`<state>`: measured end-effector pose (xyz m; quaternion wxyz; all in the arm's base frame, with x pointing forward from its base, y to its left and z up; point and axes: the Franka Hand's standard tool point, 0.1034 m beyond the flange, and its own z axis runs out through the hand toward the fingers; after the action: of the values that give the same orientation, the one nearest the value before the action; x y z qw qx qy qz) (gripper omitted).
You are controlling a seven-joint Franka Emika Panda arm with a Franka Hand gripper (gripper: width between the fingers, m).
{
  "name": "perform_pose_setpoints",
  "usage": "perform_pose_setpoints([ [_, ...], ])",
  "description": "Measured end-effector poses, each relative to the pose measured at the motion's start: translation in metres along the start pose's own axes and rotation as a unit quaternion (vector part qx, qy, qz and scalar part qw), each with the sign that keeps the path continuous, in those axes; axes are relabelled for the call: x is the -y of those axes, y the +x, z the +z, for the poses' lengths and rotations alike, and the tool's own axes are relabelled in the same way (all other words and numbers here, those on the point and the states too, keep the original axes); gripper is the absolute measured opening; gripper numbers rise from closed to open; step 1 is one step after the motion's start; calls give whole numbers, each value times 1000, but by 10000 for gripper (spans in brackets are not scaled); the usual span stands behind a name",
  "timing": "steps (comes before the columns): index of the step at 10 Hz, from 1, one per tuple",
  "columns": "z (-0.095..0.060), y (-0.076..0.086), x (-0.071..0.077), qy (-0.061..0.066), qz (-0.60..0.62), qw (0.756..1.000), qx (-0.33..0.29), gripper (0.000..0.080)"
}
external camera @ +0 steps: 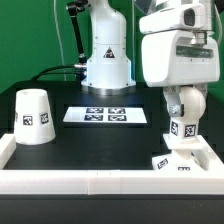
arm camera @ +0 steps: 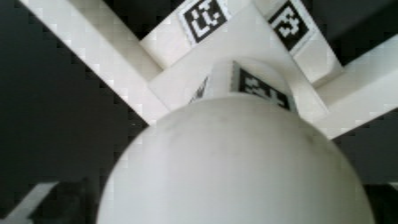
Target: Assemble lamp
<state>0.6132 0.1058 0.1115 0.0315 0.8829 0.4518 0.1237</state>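
Note:
My gripper [external camera: 183, 103] hangs at the exterior view's right and is shut on the round bulb [external camera: 183, 108], stem pointing down. The tagged stem [external camera: 183, 129] reaches down to the flat square base [external camera: 186, 158], which lies in the front right corner of the white frame. I cannot tell how deep the stem sits in the base. In the wrist view the bulb [arm camera: 222, 165] fills the space between the jaws [arm camera: 222, 215], with its tagged stem [arm camera: 260, 88] beyond it over the tagged base [arm camera: 240, 30]. The cup-like shade [external camera: 33, 115] stands apart at the exterior view's left.
The marker board [external camera: 105, 115] lies flat in the middle of the black table. A raised white frame [external camera: 90, 180] runs along the front and side edges. The robot's own white base [external camera: 107, 55] stands at the back.

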Motion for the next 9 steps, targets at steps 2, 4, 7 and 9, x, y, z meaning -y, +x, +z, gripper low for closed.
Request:
perform_pose_setpoints([
  [2, 0, 3, 2, -3, -80, 997, 13, 699],
  [4, 1, 2, 1, -3, -89, 996, 14, 595],
  [7, 1, 2, 1, -3, -86, 996, 13, 576],
  [9, 1, 2, 1, -3, -47, 999, 12, 576],
])
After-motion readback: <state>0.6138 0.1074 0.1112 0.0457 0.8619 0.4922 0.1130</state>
